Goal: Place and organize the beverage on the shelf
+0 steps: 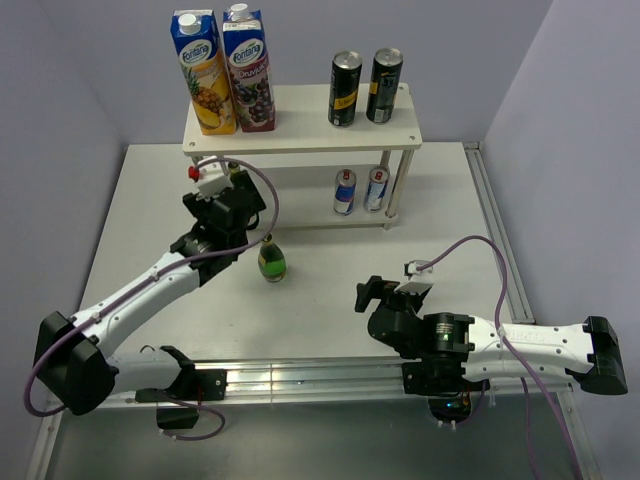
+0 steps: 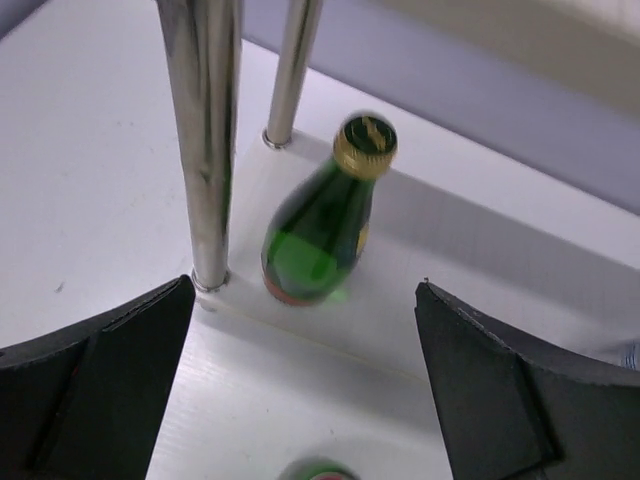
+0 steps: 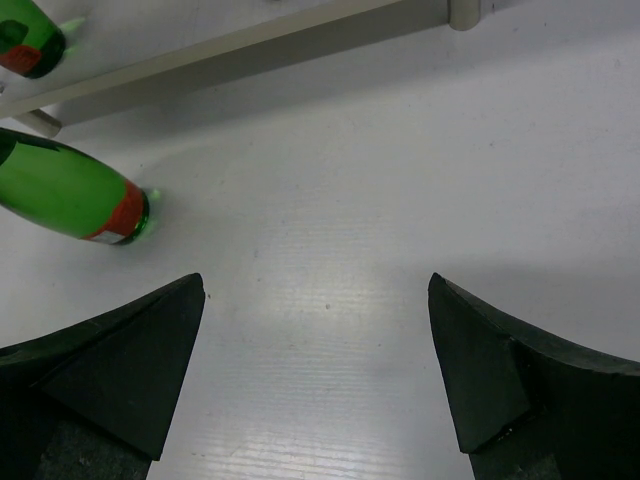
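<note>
The white shelf [image 1: 300, 120] stands at the back of the table. Two dark cans [image 1: 364, 88] are on its top board and two silver-blue cans [image 1: 359, 190] on the lower board at the right. One green bottle [image 2: 325, 225] stands on the lower board [image 2: 450, 250] just behind the front left leg [image 2: 205, 150]. My left gripper [image 2: 305, 290] is open a short way in front of it, holding nothing. A second green bottle [image 1: 271, 262] stands on the table in front of the shelf. My right gripper [image 3: 317, 285] is open and low over bare table, to the right of that bottle [image 3: 70, 195].
Two tall juice cartons [image 1: 225, 70] fill the left of the top board. A raised rail [image 1: 490, 220] runs along the table's right edge. Grey walls close in the back and sides.
</note>
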Available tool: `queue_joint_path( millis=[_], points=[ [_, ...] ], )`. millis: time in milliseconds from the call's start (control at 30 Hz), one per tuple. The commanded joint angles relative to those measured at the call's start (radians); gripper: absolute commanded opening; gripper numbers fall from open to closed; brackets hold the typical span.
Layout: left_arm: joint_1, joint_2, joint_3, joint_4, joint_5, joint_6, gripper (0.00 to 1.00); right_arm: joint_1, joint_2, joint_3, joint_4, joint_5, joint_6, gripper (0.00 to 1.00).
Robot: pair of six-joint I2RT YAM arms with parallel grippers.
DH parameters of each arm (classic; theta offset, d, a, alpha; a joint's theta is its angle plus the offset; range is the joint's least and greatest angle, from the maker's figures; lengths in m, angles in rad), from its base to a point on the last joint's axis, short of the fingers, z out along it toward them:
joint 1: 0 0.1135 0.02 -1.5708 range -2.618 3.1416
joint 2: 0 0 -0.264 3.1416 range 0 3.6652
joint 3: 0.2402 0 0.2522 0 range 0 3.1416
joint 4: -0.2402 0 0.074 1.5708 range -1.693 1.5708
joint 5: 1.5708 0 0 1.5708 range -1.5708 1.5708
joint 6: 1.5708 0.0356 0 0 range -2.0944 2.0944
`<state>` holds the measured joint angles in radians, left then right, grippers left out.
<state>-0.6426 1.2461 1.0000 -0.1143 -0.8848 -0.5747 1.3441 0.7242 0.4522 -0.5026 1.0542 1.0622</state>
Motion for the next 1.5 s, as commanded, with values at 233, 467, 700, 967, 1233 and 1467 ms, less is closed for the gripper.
queue_joint_path(
  millis=[233,467,700,967,1233,1467],
  points=[
    [-0.204,-0.341,-0.405,0.085,0.265,-0.068,0.98,0.007,0.011,0.008,0.009,0.038,0.013,1.00],
    [-0.252,-0.401,-0.535,0.150,0.323,-0.099,0.97,0.006,0.030,0.017,0.004,0.041,0.016,1.00],
    [-0.259,-0.303,-0.489,0.146,0.201,-0.119,0.99,0.007,0.035,0.017,0.010,0.041,0.012,1.00],
    [-0.255,-0.172,-0.483,0.191,0.210,-0.172,0.99,0.007,0.037,0.008,0.071,0.014,-0.044,1.00],
    [-0.255,-0.149,-0.489,0.295,0.362,-0.062,0.98,0.007,0.049,0.011,0.068,0.018,-0.034,1.00],
    [-0.258,-0.142,-0.344,0.222,0.625,0.099,0.98,0.007,0.070,0.019,0.067,0.018,-0.022,1.00]
  ],
)
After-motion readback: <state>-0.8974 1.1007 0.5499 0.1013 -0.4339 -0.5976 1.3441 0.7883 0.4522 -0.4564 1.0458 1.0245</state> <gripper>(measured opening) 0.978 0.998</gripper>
